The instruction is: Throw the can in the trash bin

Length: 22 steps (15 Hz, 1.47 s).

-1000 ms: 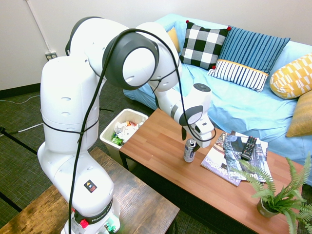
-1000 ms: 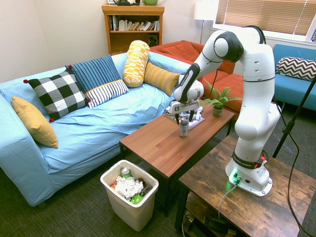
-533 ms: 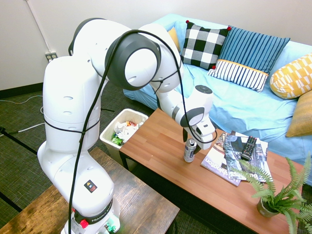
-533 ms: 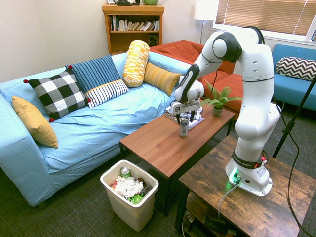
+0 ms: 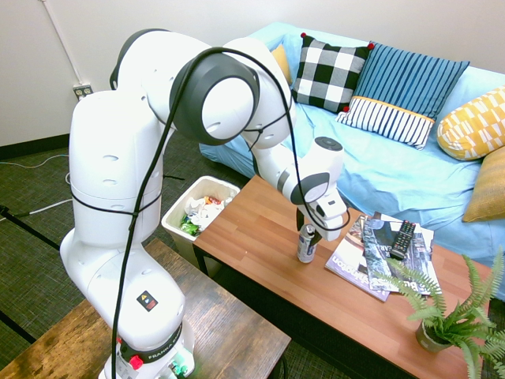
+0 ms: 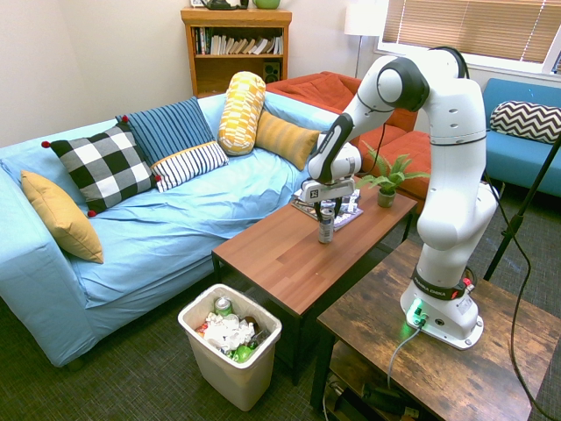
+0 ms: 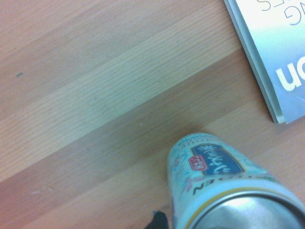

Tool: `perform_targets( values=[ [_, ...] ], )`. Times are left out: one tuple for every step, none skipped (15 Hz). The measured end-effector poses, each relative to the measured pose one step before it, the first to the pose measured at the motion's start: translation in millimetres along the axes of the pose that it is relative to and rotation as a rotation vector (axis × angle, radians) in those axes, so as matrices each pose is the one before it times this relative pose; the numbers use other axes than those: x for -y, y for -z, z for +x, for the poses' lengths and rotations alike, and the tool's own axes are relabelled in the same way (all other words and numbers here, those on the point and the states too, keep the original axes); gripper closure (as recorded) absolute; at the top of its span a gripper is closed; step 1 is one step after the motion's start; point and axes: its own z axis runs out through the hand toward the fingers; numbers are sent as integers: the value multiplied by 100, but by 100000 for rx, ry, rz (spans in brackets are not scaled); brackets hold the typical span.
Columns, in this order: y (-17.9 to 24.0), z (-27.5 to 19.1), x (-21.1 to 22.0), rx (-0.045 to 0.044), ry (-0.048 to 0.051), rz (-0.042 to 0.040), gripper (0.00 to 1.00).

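The can [image 5: 307,246] stands upright on the brown coffee table [image 5: 252,229], silver with dark markings, a little left of the magazines. My gripper [image 5: 308,230] comes straight down on it, its dark fingers closing around the can's top. From the other side the can [image 6: 326,228] and gripper [image 6: 327,209] sit near the table's far end. The wrist view shows the can [image 7: 224,186] from close above on the wood. The trash bin [image 5: 170,221] stands on the floor off the table's end, off-white and holding rubbish; in the second exterior view the trash bin [image 6: 232,379] sits below the table's near end.
Magazines [image 5: 367,257] with a black remote [image 5: 403,238] on them lie just beyond the can. A potted fern [image 5: 454,316] stands at the table's far end. A blue sofa [image 5: 394,170] with cushions runs along the table's far side. A dark wooden side table [image 5: 229,332] bears the arm.
The fingers have begun to close around the can's top; a second ago they stood apart around it. The arm has lowered a little. The can stays on the table.
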Motion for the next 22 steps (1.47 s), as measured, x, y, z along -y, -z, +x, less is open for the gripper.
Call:
perform_targets(
  values=[
    [143, 32, 13, -111, -39, 237, 100],
    [348, 48, 43, -187, -42, 472, 100],
    [617, -1, 78, -291, 207, 670, 100],
    [952, -120, 151, -612, 905, 884, 100],
    [1373, -428, 326, -769, 1808, 984, 100],
    [1873, -860, 558, -1100, 2321, 1486, 100],
    [2276, -1462, 822, -1177, 2736, 1834, 100],
    [2563, -2081, 1290, -1452, 3310, 2666, 100],
    [2872, -2680, 1725, -1796, 3800, 3237, 100],
    [2583, -3172, 1966, -2227, 3999, 3034, 100],
    [2014, -3550, 2085, -2187, 3946, 2373, 100],
    [1409, -3644, 2133, -1744, 3584, 1858, 100],
    [657, -3573, 1886, -1065, 3604, 723, 100],
    [121, -3369, 1754, -1232, 3365, 204, 100],
    [-328, -3187, 1571, -1000, 2909, -239, 100],
    [-722, -3074, 1411, -317, 2877, -646, 100],
    [-1167, -3110, 1401, 4, 2807, -973, 100],
    [-1438, -2710, 1213, 272, 2306, -1306, 100],
    [-1592, -2287, 1071, 691, 1976, -1504, 100],
    [-1735, -2013, 1011, 897, 1699, -1591, 100],
    [-1726, -1438, 674, 662, 1221, -1701, 100],
    [-1677, -1133, 485, 430, 836, -1528, 100]
  ],
)
